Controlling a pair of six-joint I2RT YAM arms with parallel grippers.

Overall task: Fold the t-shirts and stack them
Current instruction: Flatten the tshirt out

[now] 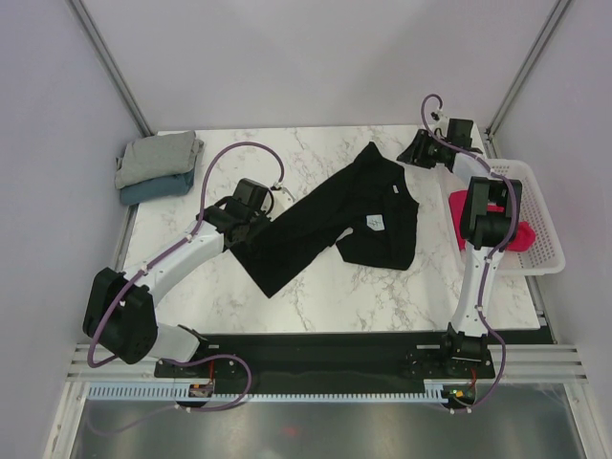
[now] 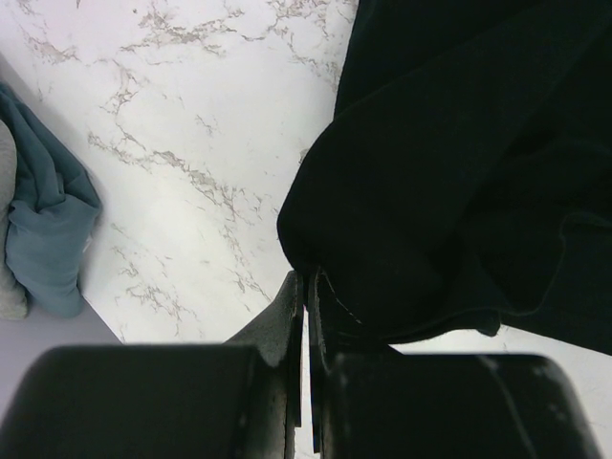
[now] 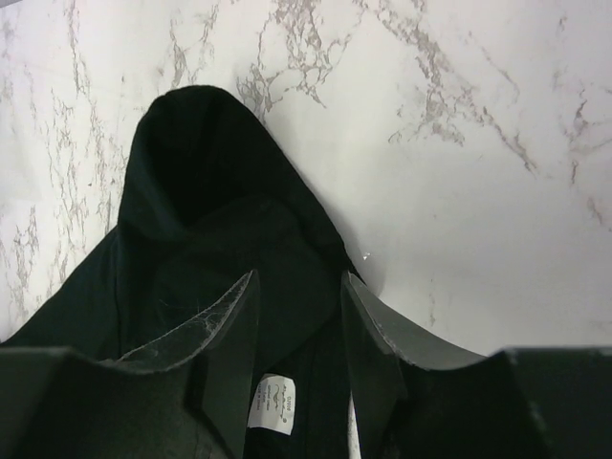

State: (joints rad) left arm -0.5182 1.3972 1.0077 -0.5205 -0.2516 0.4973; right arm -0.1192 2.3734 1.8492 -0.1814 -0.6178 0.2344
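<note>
Top external: black cloth t-shirt (image 1: 330, 225) sprawled diagonally across white marble table (image 1: 382, 296). Left gripper (image 2: 308, 285) pinched shut on its left edge. Right gripper (image 3: 296, 277) partly open, hovering over the shirt's far end.

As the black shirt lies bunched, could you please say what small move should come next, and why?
Probably lower and close the right tool on the black t-shirt: its fingers stand open over the cloth, while the left tool pinches another edge.
</note>
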